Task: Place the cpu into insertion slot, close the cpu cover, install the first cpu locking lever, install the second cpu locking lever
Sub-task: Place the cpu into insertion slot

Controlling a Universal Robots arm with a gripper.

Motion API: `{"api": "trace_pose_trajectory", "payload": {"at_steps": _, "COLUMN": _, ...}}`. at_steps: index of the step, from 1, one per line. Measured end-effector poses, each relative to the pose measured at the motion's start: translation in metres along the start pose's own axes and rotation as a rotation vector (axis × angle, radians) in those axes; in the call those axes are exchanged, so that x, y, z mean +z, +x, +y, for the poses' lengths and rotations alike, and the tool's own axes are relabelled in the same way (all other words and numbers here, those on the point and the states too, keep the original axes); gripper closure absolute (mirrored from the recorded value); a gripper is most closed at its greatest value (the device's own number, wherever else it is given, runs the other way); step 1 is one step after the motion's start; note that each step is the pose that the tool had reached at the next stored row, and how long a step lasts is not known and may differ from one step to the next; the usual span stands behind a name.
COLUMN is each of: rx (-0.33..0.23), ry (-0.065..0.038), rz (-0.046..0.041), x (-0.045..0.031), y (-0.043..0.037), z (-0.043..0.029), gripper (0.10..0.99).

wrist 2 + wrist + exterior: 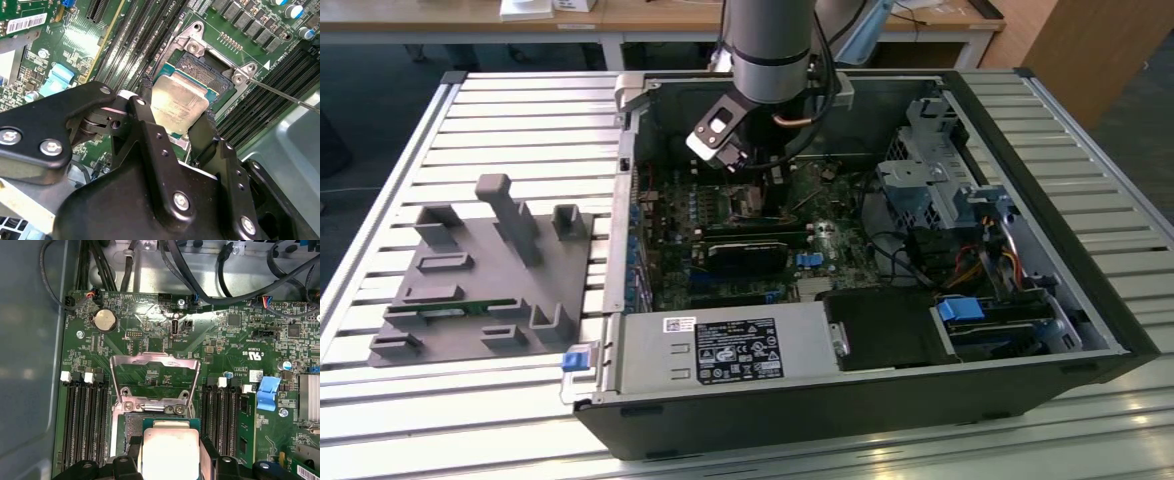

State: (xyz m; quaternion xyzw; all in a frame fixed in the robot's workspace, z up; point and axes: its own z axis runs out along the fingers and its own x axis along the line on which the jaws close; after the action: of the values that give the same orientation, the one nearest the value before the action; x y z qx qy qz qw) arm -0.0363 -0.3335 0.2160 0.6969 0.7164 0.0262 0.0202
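The arm [771, 45] reaches down into the open case [854, 405], with the gripper [750, 185] low over the board [720, 215]. In the second wrist view the gripper [178, 100] has its jaws drawn in to the width of the cpu [175, 109]. One black finger [145, 92] presses each of two opposite edges, so the chip sits squarely between them, metal face up. The cpu is right over the slot [200, 64], part of whose dark contact field shows past its far edge. I cannot tell whether it is seated or just above. In the first wrist view the cover [155, 362] stands swung open just behind the cpu [170, 450]. A thin lever [280, 95] sticks out loose beside the slot.
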Motion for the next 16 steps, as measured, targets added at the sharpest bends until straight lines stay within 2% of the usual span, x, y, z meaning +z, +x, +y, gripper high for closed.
{"api": "trace_pose_trajectory", "payload": {"at_steps": 16, "rx": 0.0, "ry": 0.0, "rz": 0.0, "x": 0.004, "y": 0.0006, "z": -0.0002, "gripper": 0.545}}
